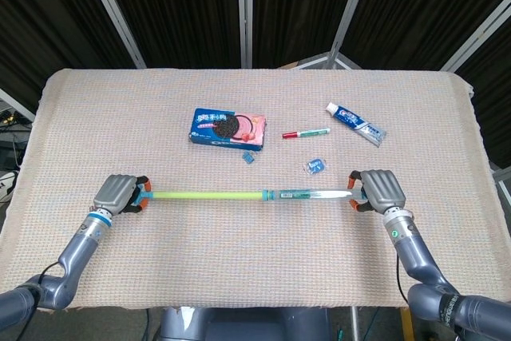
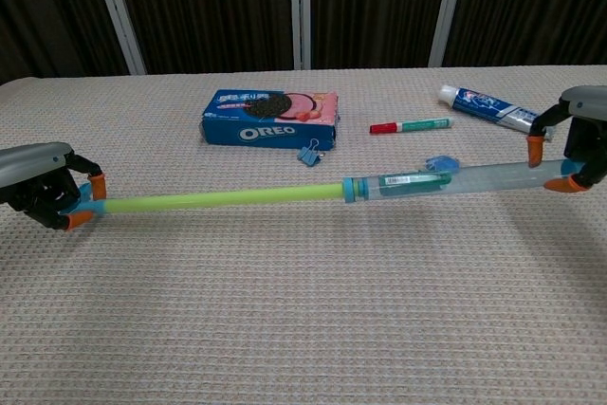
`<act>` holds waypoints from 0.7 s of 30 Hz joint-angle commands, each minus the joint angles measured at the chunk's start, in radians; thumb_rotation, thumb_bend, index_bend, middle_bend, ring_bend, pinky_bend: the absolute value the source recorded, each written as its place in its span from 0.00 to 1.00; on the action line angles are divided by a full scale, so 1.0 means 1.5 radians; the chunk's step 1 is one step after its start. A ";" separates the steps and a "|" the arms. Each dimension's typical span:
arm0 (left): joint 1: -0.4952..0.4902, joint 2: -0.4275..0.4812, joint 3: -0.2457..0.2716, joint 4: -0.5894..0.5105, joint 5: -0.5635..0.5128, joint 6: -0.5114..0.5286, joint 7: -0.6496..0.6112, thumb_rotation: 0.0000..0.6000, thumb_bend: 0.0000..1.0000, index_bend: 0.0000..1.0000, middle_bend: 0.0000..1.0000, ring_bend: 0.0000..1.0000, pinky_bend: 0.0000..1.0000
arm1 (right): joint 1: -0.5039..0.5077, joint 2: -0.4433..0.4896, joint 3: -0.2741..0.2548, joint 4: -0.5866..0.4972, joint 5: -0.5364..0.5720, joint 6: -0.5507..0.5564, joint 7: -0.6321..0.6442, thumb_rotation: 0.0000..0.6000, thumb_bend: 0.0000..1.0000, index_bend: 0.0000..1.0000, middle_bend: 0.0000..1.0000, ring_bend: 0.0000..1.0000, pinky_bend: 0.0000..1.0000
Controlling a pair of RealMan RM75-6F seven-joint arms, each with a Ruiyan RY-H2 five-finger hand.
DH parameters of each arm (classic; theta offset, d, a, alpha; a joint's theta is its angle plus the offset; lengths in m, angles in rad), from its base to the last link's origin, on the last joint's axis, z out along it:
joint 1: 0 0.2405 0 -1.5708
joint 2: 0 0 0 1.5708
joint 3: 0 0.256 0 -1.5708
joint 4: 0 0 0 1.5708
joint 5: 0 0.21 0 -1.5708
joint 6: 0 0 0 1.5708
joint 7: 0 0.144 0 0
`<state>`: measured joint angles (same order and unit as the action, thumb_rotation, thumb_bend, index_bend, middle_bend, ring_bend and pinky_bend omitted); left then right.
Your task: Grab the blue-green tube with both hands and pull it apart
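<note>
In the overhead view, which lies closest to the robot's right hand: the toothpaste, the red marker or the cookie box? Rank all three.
From the right hand:
1. Toothpaste, behind the hand, near the table's right edge.
2. Red marker, further left, mid-table.
3. Cookie box, farthest, left of the marker.

There is 1 tube (image 1: pixel 247 195), made of 1 green inner part (image 2: pixel 223 200) and 1 clear outer part (image 2: pixel 455 180) with 1 blue ring (image 2: pixel 349 189) between them. There are 2 hands: 1 left hand (image 1: pixel 118 195) and 1 right hand (image 1: pixel 381 192), and each holds 1 end of the tube.

On the tabletop (image 1: pixel 239 261) I count 1 cookie box (image 1: pixel 227 127), 1 marker (image 1: pixel 306 132), 1 toothpaste tube (image 1: pixel 355 124) and 2 small blue things: 1 clip (image 1: pixel 250 158) is beside the box and 1 wrapped packet (image 1: pixel 316 167) is near the tube. The tabletop has 1 woven cloth over it.
</note>
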<state>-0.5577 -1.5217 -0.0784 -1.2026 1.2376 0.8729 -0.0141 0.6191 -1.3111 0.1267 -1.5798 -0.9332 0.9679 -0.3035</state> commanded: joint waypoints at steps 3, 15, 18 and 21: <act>0.001 0.001 0.000 0.004 0.000 -0.002 -0.001 1.00 0.55 0.72 0.86 0.85 1.00 | -0.001 0.002 0.000 0.001 0.000 0.000 0.000 1.00 0.44 0.61 1.00 1.00 1.00; 0.006 -0.005 0.003 0.017 0.014 0.005 -0.021 1.00 0.25 0.21 0.86 0.85 1.00 | -0.003 0.004 -0.002 0.001 -0.003 -0.015 0.008 1.00 0.02 0.08 1.00 1.00 1.00; 0.008 -0.003 0.003 0.016 0.018 0.011 -0.026 1.00 0.10 0.02 0.86 0.85 1.00 | -0.005 0.006 -0.002 -0.002 -0.003 -0.015 0.010 1.00 0.00 0.00 1.00 1.00 1.00; 0.013 0.002 0.002 0.013 0.022 0.021 -0.029 1.00 0.06 0.00 0.86 0.85 1.00 | -0.009 0.010 0.000 -0.007 -0.007 -0.009 0.016 1.00 0.00 0.00 1.00 1.00 1.00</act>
<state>-0.5413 -1.5216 -0.0752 -1.1807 1.2678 0.9002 -0.0555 0.6073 -1.2968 0.1258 -1.5892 -0.9427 0.9527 -0.2809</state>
